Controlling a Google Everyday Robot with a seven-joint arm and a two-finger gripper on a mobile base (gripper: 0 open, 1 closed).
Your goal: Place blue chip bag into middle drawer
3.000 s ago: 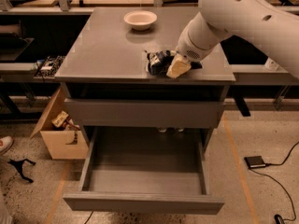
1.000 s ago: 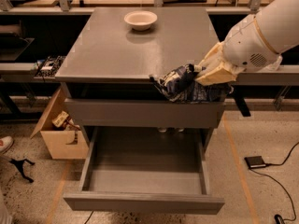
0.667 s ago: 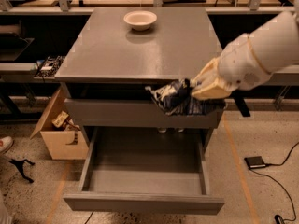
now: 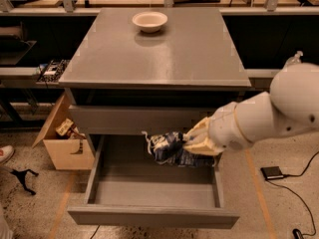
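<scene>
While the end effector (image 4: 195, 142) clamped the chip bag (image 4: 167, 148) mid-frame, lowering it into the drawer (image 4: 149, 193) before release looked wise.

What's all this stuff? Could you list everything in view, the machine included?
Flat-topped grey cabinet: one, grey, centre.
Round white bowl: one, white, on the cabinet top, near the back.
Closed plain grey drawer front: one, grey, under the top.
Open wide matte-grey drawer: one, grey, pulled out below that.
Crinkled dark-blue foil chip bag: one, blue and white, held over the open drawer.
Cardboard box: one, tan, floor left of cabinet.
Small flat black device: one, black, floor right.
White robot arm: one, white, reaching from the right.
Two-finger gripper: one, tan, shut on the bag, over the drawer.
</scene>
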